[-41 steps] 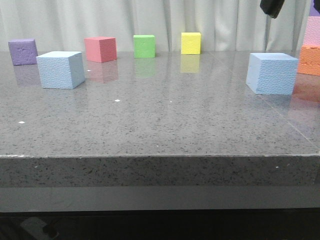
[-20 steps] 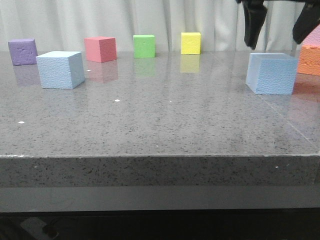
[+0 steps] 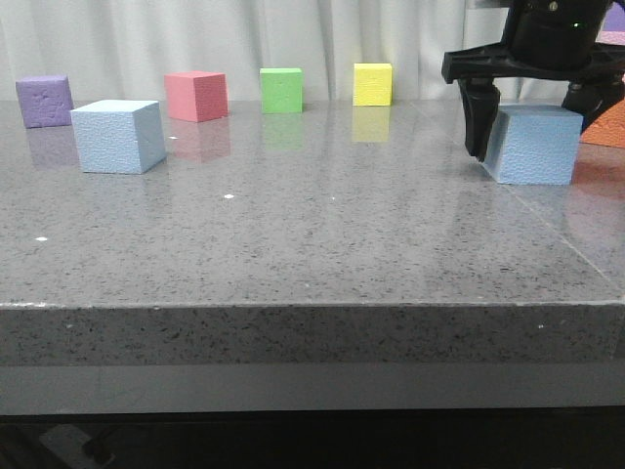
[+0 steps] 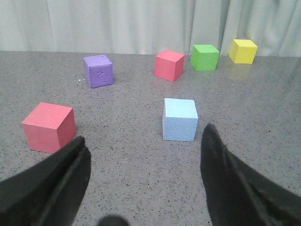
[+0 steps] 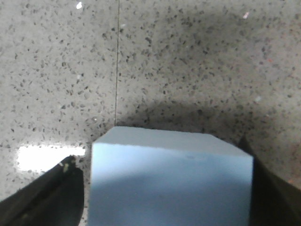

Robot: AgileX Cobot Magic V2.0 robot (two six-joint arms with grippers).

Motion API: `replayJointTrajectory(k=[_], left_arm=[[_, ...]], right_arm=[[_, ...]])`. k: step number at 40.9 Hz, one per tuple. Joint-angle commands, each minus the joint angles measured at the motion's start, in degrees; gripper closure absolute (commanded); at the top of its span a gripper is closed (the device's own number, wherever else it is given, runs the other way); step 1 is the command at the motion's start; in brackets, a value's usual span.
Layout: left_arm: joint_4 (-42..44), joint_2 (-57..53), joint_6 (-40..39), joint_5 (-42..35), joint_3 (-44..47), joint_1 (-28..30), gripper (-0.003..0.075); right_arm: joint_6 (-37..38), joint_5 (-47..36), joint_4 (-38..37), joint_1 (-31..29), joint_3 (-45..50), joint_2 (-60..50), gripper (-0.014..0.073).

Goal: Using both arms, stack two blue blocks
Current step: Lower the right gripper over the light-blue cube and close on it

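Observation:
One pale blue block (image 3: 117, 137) rests at the left of the table, and in the left wrist view this blue block (image 4: 179, 120) lies ahead of my left gripper (image 4: 145, 136). That gripper is open and holds nothing. The other blue block (image 3: 535, 147) stands at the right. My right gripper (image 3: 539, 132) is lowered over it, open, one finger on each side. In the right wrist view this block (image 5: 169, 179) fills the space between the fingers (image 5: 51, 197), with a narrow gap showing on one side. The left arm does not show in the front view.
Smaller cubes line the back of the table: purple (image 3: 44, 101), pink-red (image 3: 197, 96), green (image 3: 281, 90), yellow (image 3: 372, 84). An orange cube (image 3: 607, 132) sits just behind the right blue block. A red cube (image 4: 49, 127) lies near the left gripper. The table's front edge (image 3: 312, 306) is close.
My right gripper has come down from above with its fingers spread and now straddles the right blue block. Neither block has moved.

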Motion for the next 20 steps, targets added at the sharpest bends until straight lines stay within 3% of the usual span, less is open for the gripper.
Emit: replayJointTrajectory(k=[1,7,20], left_arm=[[-0.2,0.9,-0.5,-4.3,-1.6,-0.5,0.0229],[-0.2,0.9,-0.5,-4.3,-1.6,-0.5,0.0229],[-0.2,0.9,-0.5,-4.3,-1.6,-0.5,0.0229]], right_arm=[[0.1,-2.2,-0.3,-0.4,-2.0,-3.1,0.0039],[0.1,-0.9,0.1,-0.4,-2.9,-3.1,0.0143],[0.7,6.9,1.8,4.8,-11.7,-3.1,0.0143]])
